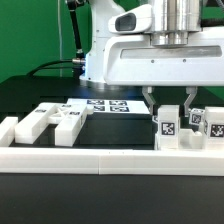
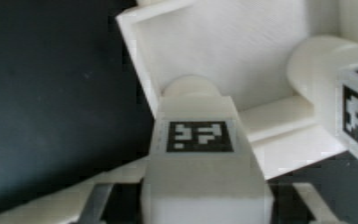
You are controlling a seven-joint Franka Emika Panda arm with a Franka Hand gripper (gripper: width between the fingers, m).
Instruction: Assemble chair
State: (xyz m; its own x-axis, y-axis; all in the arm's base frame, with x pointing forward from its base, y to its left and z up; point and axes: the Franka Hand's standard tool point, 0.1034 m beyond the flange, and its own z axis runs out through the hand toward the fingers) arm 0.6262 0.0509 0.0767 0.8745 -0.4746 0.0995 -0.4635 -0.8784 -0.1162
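Within the tool's (image 1: pixel 169 112) grip sits a tagged chair piece (image 2: pixel 197 100); both views show loose parts (image 1: pixel 45 122).

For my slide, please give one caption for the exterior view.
Panda gripper shut on a chunky white plastic tagged chair piece.

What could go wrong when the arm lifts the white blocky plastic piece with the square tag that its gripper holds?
1. The gripper is shut on the white blocky plastic piece, and neighbouring white tagged blocks stand very close on the exterior view's right; a lift or swing could knock them.
2. In the wrist view the piece seems to rest against the wide flat white slab; it might drag that slab along.
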